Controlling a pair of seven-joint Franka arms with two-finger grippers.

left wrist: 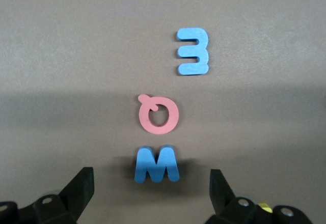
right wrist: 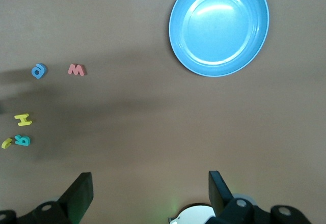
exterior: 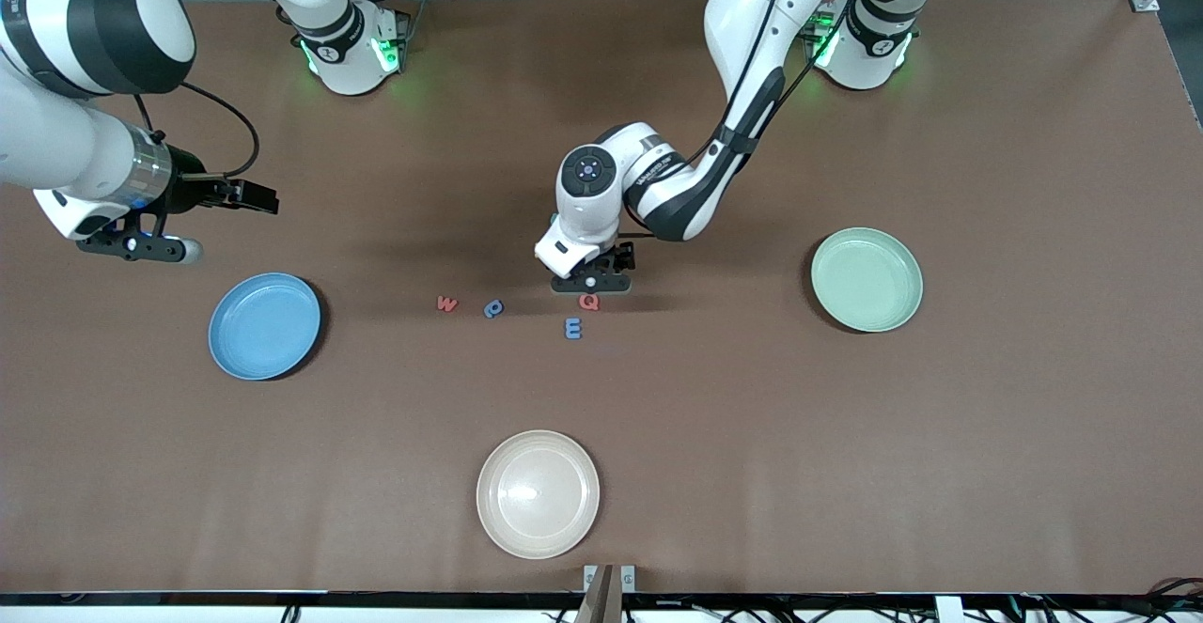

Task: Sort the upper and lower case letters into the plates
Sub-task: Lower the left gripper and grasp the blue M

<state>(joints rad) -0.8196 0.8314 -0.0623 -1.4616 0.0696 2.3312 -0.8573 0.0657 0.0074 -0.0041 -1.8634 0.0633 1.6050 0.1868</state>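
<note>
My left gripper (exterior: 592, 282) is low over the middle of the table, open. In the left wrist view a blue W (left wrist: 156, 164) lies on the table just ahead of its open fingers (left wrist: 81, 189), untouched. A red Q (exterior: 588, 302) (left wrist: 159, 114) and a blue m (exterior: 573, 327) (left wrist: 193, 51) lie nearer the front camera. A red w (exterior: 447, 303) (right wrist: 76, 70) and a small blue letter (exterior: 493, 308) (right wrist: 38, 71) lie toward the sky blue plate (exterior: 264, 325) (right wrist: 219, 26). My right gripper (exterior: 141, 247) (right wrist: 150, 193) hangs open and empty above the table beside that plate. The mint green plate (exterior: 867, 279) is empty.
A cream-white plate (exterior: 538, 493) sits near the front edge. The right wrist view also shows a yellow H (right wrist: 22, 118), a teal letter (right wrist: 22, 140) and a yellow letter (right wrist: 6, 143); the left arm hides them in the front view.
</note>
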